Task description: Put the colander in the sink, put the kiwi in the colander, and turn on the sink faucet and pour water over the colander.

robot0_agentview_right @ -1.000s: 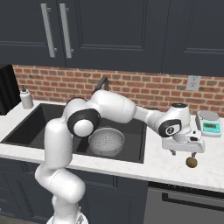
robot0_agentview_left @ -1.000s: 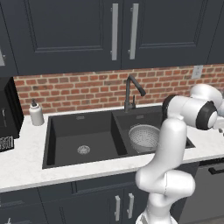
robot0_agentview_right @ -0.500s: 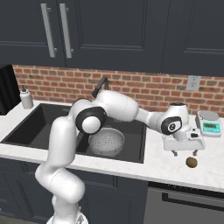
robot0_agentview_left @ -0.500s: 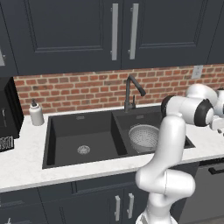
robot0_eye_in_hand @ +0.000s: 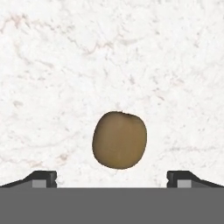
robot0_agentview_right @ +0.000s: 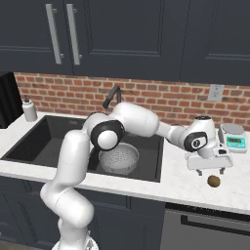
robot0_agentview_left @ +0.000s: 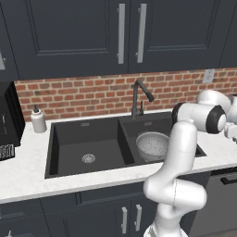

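The silvery perforated colander (robot0_agentview_left: 153, 145) (robot0_agentview_right: 118, 160) sits upright in the right basin of the black sink (robot0_agentview_left: 69, 139) (robot0_agentview_right: 39, 141). A small brown kiwi (robot0_agentview_right: 213, 181) (robot0_eye_in_hand: 119, 139) lies on the white counter right of the sink. My gripper (robot0_agentview_right: 210, 170) (robot0_eye_in_hand: 112, 177) hangs just above the kiwi, open, its two fingertips wide apart on either side of the fruit and nothing between them. The dark gooseneck sink faucet (robot0_agentview_left: 137, 97) (robot0_agentview_right: 111, 96) stands behind the sink; no water runs from it.
A white soap bottle (robot0_agentview_left: 38, 120) (robot0_agentview_right: 30, 108) stands at the sink's back left. A small kitchen scale (robot0_agentview_right: 233, 138) sits on the counter behind the gripper. A dark appliance (robot0_agentview_left: 8, 121) is at the far left. Brick wall and dark cabinets rise behind.
My gripper has moved right and down along the counter, ending over the kiwi. The jaws stayed open. The colander and the kiwi have not moved.
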